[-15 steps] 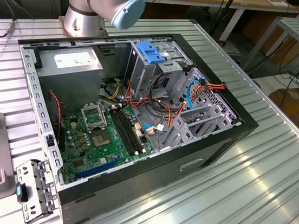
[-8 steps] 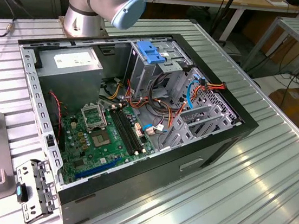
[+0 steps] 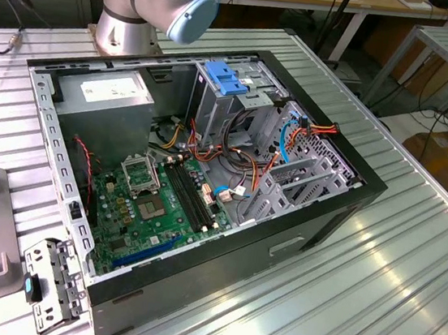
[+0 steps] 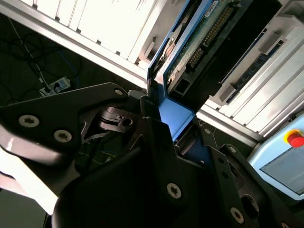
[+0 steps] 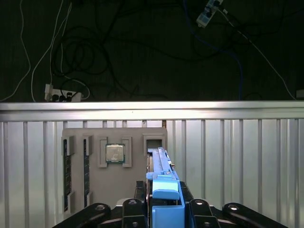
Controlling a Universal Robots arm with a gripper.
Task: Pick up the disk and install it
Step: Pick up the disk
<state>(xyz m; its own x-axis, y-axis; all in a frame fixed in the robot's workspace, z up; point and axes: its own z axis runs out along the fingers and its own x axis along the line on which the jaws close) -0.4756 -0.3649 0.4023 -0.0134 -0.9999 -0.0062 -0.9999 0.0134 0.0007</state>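
The disk [image 5: 164, 187] hangs on edge in my gripper above the grey fixture tray [image 5: 137, 135], its bright blue carrier tab facing the camera. In both wrist views my gripper [image 5: 164, 205] has its black fingers [image 5: 135, 207] pressed against the two sides of that tab, shut on it. The second wrist view shows the disk [image 4: 199, 42] from below, with its green circuit board and connector row rising out of my gripper [image 4: 178, 128].
The open computer case [image 3: 296, 250] lies on the slatted metal table [image 3: 371, 300], with a motherboard [image 3: 154, 200], loose cables and a tall metal cage with a blue latch [image 3: 223, 77]. The tray holds a processor [image 5: 115, 153] and memory sticks [image 5: 67, 173]. A pendant with a red button [image 4: 295, 138] is nearby.
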